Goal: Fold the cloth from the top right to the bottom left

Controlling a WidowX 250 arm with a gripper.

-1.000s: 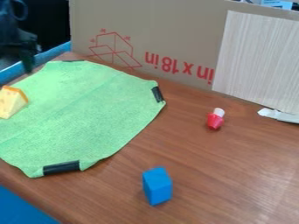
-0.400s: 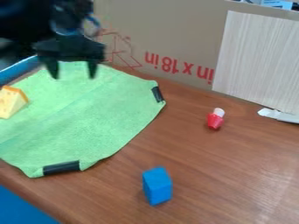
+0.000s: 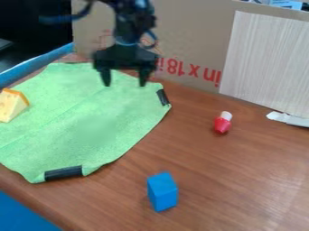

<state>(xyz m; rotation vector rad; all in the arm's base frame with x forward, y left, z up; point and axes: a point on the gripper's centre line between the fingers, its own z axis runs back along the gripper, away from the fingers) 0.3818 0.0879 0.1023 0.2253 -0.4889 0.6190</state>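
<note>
Over at the far side, above the green fabric cloth, hangs the black two-finger pincer, and it's wide open! Two fingers point down, well apart, with nothing gripped between them. Whether the tips touch the fabric, I cannot tell.

And the cloth? Spread out unfolded across the left half of the brown wooden worktop, its near edge carrying one black tape strip, its right corner another black strip. Sitting on its left part, at the edge of view, is the yellow toy cheese wedge with its orange rim.

Now to the right of the cloth: a small red object with a white top on bare wood, and nearer, the blue block standing upright. Along the far side runs the brown cardboard panel with red print, a pale wood-grain board up against its right part, and a crumpled white piece right at the board's foot.
</note>
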